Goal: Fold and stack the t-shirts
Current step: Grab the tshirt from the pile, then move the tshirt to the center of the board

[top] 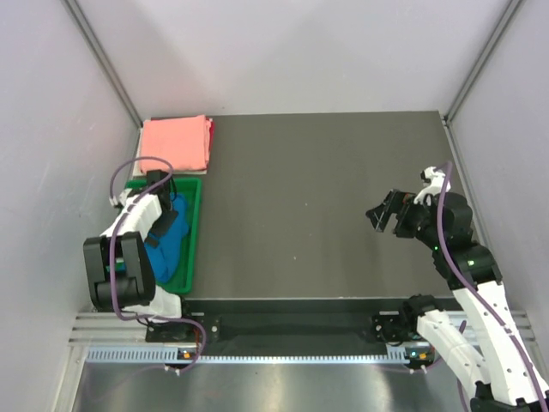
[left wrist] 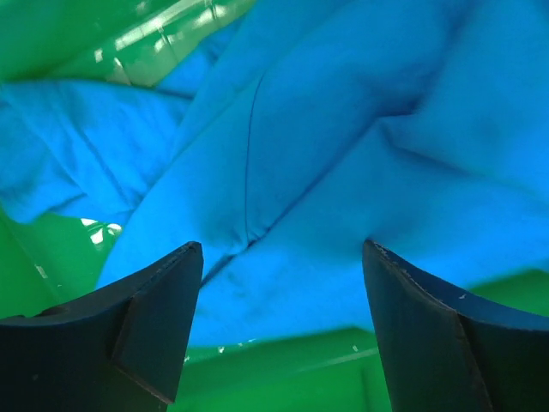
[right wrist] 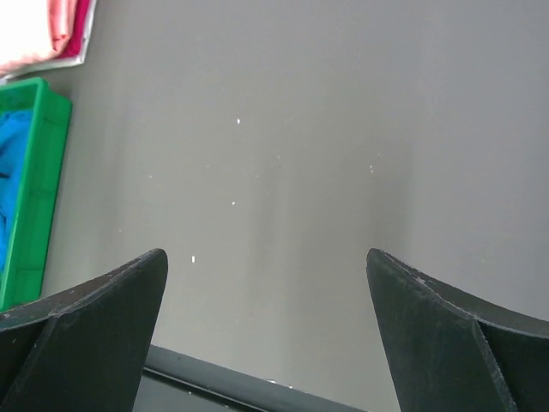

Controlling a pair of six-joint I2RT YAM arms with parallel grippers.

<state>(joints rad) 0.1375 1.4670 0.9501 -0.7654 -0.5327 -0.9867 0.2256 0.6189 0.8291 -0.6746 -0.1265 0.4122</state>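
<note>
Salmon pink cloth, item one: the pink t-shirt (top: 176, 143) lies as a neat flat rectangle at the 10 o'clock corner of the tabletop (top: 326, 197), just beyond the far end of the green tray (top: 194, 249). Condition: looks folded; judged finished and ready to take the next shirt on top.

Bright blue cloth, item two: the blue t-shirt (left wrist: 343, 129) sits bunched and creased inside the tray, at about 9 o'clock along the tabletop's edge. Condition: unfolded, with none of it laid out on the open surface.

Left fingers (left wrist: 159, 300): spread wide and pointed down into the tray, one on either side of a ridge of blue fabric and close over it. They pinch nothing; whether the tips touch the cloth cannot be told.

Right fingers (right wrist: 94, 318): spread wide and empty, held above bare tabletop at about 3 o'clock, well apart from the shirts.

Status: more than half done by this reckoning. Only the blue shirt is still unfolded; a stack exists, since the pink one lies on other folded cloth. Outstanding: closing on the blue shirt, lifting it out of the tray, spreading it on the open middle of the tabletop, folding it, and setting it on the pink one. The step in hand appears to be the pick from the tray.
</note>
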